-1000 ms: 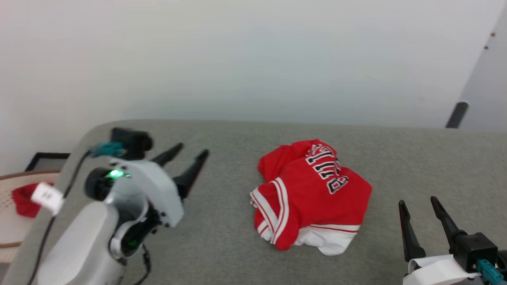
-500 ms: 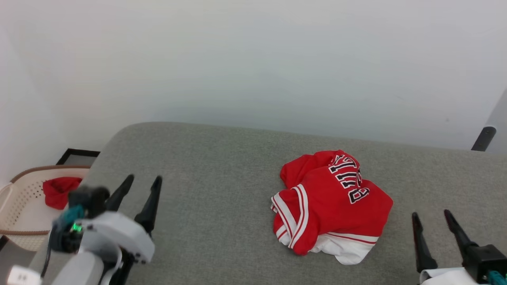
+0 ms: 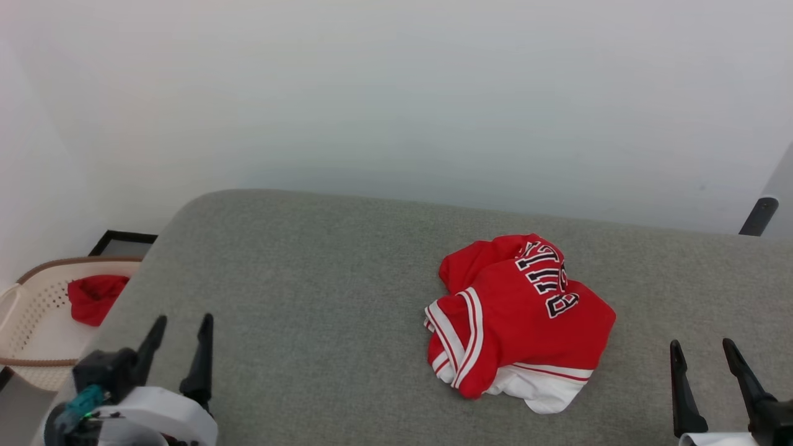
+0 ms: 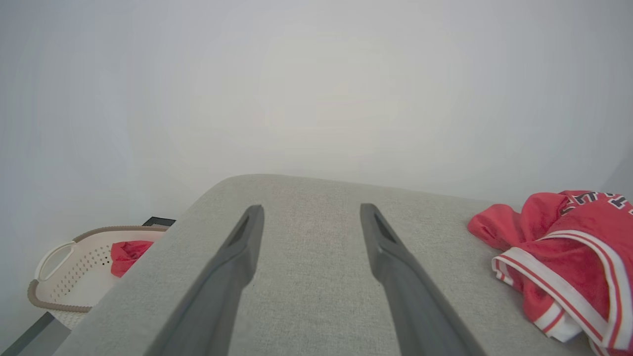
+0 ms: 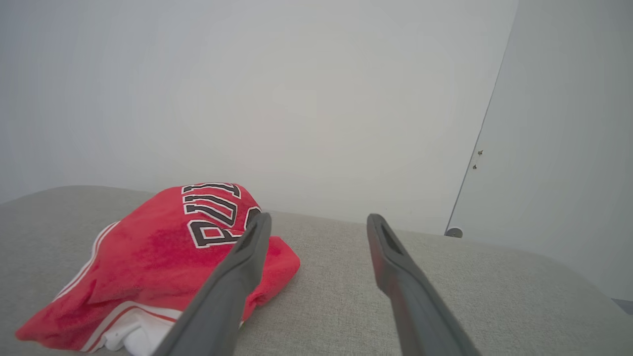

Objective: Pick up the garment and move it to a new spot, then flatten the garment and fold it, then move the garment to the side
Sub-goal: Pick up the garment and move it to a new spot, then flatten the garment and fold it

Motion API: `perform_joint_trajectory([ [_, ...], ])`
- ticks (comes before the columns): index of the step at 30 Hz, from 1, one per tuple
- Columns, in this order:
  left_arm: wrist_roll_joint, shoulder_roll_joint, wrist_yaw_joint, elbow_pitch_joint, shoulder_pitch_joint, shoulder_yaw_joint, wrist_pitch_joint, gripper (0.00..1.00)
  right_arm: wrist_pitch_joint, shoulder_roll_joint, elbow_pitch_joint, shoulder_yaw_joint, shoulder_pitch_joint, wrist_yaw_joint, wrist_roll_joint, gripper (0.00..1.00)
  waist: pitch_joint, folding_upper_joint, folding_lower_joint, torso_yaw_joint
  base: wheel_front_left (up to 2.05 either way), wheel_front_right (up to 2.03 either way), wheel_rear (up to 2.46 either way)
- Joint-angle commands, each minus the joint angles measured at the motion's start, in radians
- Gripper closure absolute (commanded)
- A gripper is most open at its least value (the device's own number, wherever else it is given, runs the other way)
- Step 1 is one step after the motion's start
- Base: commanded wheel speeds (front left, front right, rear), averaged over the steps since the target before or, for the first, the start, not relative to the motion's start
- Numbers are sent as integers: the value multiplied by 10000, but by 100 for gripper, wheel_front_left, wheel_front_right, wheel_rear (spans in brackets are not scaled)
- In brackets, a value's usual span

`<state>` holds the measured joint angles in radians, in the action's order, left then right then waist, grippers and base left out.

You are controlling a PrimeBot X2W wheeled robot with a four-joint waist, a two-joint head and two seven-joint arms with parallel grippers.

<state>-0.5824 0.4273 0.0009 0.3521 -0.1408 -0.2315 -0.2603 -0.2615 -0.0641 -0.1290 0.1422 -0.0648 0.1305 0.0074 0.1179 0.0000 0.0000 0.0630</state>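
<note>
My left tool [image 3: 183, 319] sits at the near left of the grey fabric-covered bench [image 3: 310, 260]. Its two dark fingers are apart and point toward the far edge. In the left wrist view the left tool [image 4: 311, 207] has bare grey fabric showing in the gap between the fingers.

My right tool [image 3: 701, 342] is at the near right, also with its fingers spread and clamped on nothing. In the right wrist view the right tool [image 5: 320, 216] has its left finger crossing in front of the garment's edge. The head view shows a clear gap there, so there is no contact.

The garment [image 3: 520, 322] is a red jersey lying in a crumpled heap on the bench, right of centre. It is closer to my right tool and well apart from my left. The black, white-outlined letters are on its far right part and run roughly near-to-far. The white-and-red striped trim folds along its left side. White lining sticks out at the near edge, under a thin red stripe.

A cream perforated basket [image 3: 37, 313] with a brown rim is off the bench at far left, lower down. A small plain red cloth [image 3: 96, 297] lies inside it. A pale wall [image 3: 396, 93] stands behind the bench. A dark slanted bar [image 3: 757, 215] is at the far right.
</note>
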Motion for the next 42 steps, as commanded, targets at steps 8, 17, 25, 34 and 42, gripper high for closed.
perform_joint_trajectory([
  [8, 1028, -592, -239, -626, 956, 1225, -30, 0, -46, 44, 189, 252, -286, 4, -55, 0, -115, 0, 0, -196, 0, 0, 0],
  [17, 1648, -1149, -730, -564, 1065, 1887, -32, 0, -46, 73, 159, 240, -253, 4, -57, 0, -153, 0, 0, -207, 0, 0, 0],
  [25, 1927, -1261, -971, -456, 902, 2104, -33, 0, -12, 5, -310, -223, -238, 4, 190, 0, -166, 0, 0, 33, 0, 0, 0],
  [34, 1885, -1239, -1086, -272, 709, 1908, -32, 0, 1309, -237, -775, -913, 82, 4, 778, 0, -348, 0, 0, 592, 0, 0, 0],
  [42, 1959, -1409, -1122, -310, 549, 1538, 0, 0, 2880, -389, -825, -1175, 113, 4, 1230, 0, -718, 0, 0, 1193, 0, 0, 0],
])
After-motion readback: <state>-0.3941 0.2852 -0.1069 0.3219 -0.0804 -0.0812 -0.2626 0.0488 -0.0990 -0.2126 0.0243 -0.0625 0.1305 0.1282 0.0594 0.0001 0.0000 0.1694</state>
